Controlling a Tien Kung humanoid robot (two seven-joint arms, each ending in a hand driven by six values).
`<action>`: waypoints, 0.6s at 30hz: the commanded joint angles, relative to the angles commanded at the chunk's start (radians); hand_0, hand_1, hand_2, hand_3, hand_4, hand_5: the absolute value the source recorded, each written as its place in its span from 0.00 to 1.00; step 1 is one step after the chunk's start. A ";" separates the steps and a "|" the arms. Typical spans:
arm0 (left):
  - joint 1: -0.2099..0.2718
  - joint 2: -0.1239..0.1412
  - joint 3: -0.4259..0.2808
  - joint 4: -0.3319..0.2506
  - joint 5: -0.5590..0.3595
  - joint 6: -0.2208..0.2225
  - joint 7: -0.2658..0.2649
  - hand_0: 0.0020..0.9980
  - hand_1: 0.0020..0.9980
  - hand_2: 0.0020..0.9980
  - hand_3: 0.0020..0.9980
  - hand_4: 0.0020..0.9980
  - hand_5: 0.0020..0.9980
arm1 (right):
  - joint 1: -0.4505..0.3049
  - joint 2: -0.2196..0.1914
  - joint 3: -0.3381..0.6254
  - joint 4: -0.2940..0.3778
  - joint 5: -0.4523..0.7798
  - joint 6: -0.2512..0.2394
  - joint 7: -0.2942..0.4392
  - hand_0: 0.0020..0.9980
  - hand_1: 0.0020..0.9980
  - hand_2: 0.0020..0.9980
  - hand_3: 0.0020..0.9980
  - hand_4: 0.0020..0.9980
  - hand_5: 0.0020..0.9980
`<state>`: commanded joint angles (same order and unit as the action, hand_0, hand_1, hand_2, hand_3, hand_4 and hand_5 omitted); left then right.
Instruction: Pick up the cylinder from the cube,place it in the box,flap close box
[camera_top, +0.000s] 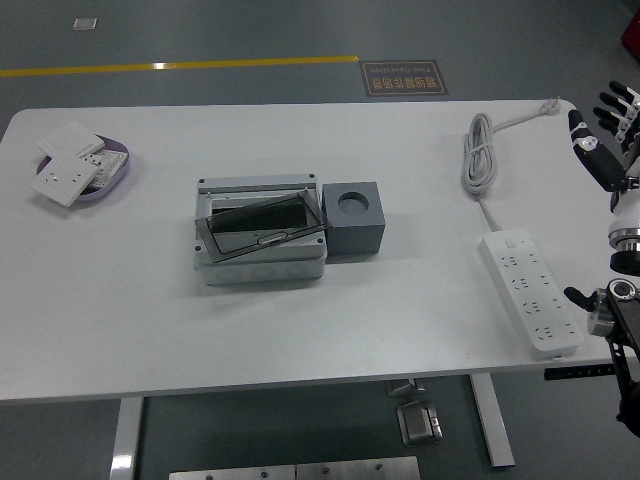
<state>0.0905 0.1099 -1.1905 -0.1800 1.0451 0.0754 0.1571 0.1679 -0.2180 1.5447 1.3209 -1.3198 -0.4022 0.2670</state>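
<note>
Landmark: I take the grey cube (356, 219) as my reference; it sits on the white table (300, 330).
Power strip: nearer to me than the cube and well off to its right lies a white power strip (531, 292), its coiled cable (480, 150) running away behind it, clear of the work area as I judge it.
Box: touching the cube's left side is the grey box (260, 232); its dark flap (262, 229) lies tilted across the opening, not shut flat.
Cylinder: I see only a round recess in the cube's top; I cannot tell whether the cylinder sits sunk in it.
Right hand: far right of the cube, at the table's edge, my right hand (603, 132) is raised, fingers spread and holding nothing; I judge it is poised for the reach.
Dish: far left of the cube, a purple dish (112, 172) carries white wall sockets (62, 168).
</note>
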 joint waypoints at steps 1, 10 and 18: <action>0.000 -0.001 0.000 0.000 0.001 0.000 0.000 0.58 0.59 0.55 0.58 0.60 0.24 | 0.002 -0.001 0.001 -0.006 0.003 0.000 0.000 0.78 0.72 0.75 0.77 0.78 0.26; 0.005 -0.007 0.006 0.000 0.003 0.003 0.001 0.58 0.59 0.55 0.58 0.60 0.24 | 0.023 -0.010 -0.009 -0.023 0.019 0.000 0.000 0.78 0.72 0.74 0.76 0.78 0.26; -0.005 -0.002 0.009 0.000 0.003 0.003 -0.002 0.58 0.59 0.55 0.58 0.60 0.24 | 0.036 -0.012 -0.025 -0.016 0.018 0.000 -0.003 0.78 0.72 0.73 0.71 0.78 0.27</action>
<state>0.0859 0.1076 -1.1816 -0.1800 1.0484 0.0781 0.1549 0.2040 -0.2302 1.5196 1.3045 -1.3016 -0.4023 0.2636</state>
